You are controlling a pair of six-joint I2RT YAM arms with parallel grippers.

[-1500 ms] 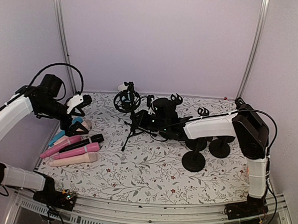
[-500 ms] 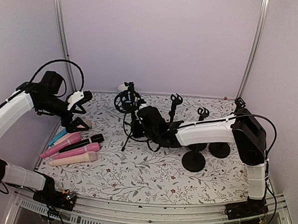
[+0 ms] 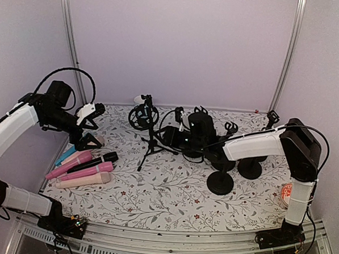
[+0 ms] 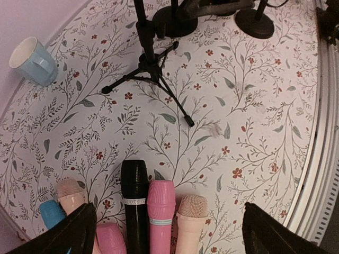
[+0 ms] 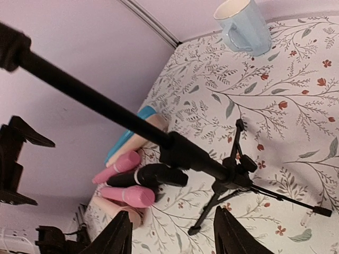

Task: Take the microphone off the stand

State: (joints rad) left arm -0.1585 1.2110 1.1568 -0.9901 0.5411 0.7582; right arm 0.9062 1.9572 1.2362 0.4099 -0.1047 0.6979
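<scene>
Microphone [image 3: 139, 99] sits in the ring mount [image 3: 143, 115] atop the tripod stand [image 3: 150, 138], probably light, rigid and slick, so you grip its barrel and mind the tippy stand; right pincer [image 5: 175, 228] and left pincer [image 4: 167, 233] both hang spread, empty.

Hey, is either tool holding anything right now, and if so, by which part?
Nothing is held. The left tool hangs open above the loose microphones, and the right tool stands open, clear of the tripod stand.
</scene>
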